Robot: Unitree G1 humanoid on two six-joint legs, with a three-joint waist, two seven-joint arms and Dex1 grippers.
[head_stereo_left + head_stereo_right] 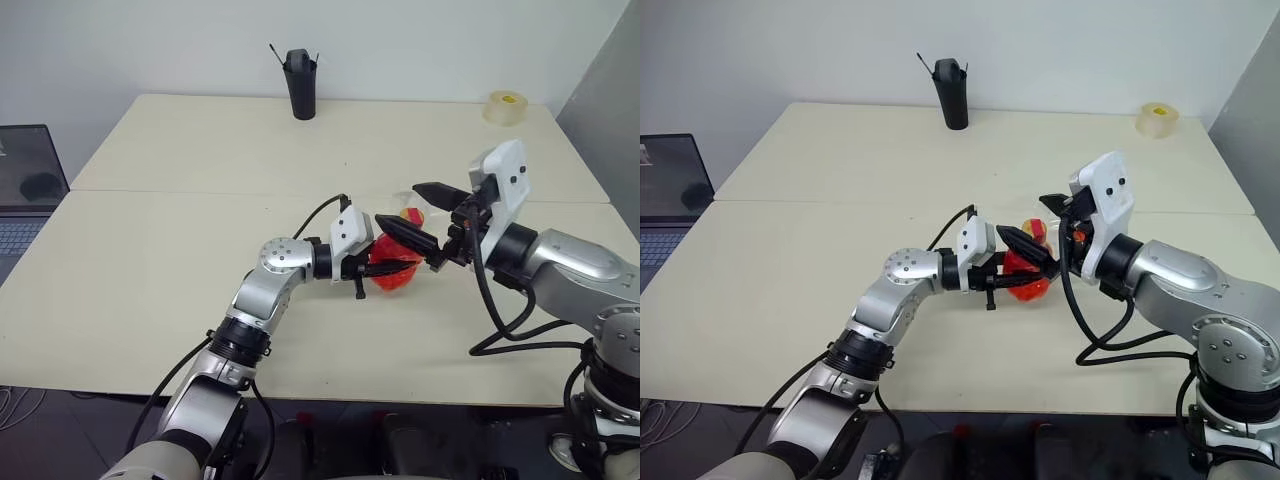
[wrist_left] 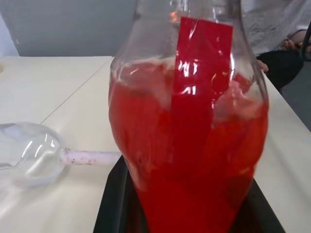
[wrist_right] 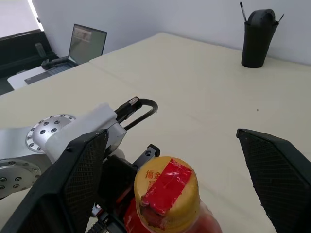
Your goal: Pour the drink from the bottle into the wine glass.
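My left gripper (image 1: 398,270) is shut on the body of the bottle (image 1: 388,275), a small clear one full of the red drink (image 2: 189,165), and holds it upright just above the table. Its yellow cap (image 3: 165,191) carries a strip of red tape. My right gripper (image 3: 169,136) stands open, one finger on each side of the cap and clear of it. In the left wrist view the wine glass (image 2: 29,155) appears to lie on its side on the table beyond the bottle, its stem (image 2: 92,157) pointing toward the bottle.
A tall black cup (image 1: 300,85) with pens stands at the table's far edge and a roll of tape (image 1: 507,106) at the far right corner. A laptop (image 1: 25,190) sits off the left side. A person in white (image 2: 277,19) sits past the table's right end.
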